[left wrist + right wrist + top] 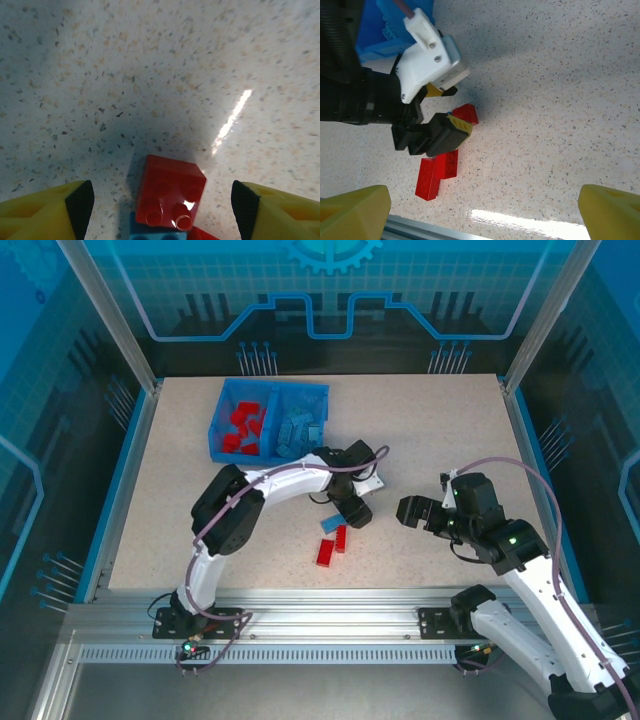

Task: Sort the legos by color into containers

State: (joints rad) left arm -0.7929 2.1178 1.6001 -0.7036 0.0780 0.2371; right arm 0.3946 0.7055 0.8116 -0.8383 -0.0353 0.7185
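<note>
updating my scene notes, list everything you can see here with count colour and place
tray: one, blue, two compartments, far side of table, left of centre
red legos in tray: several, red, left compartment
light blue legos in tray: several, light blue, right compartment
loose red legos: three, red, mid-table
loose light blue lego: one, light blue, beside them
table: one, speckled beige
left gripper: one, open, straddling a loose red lego
right gripper: one, open, empty, right of the loose legos
</note>
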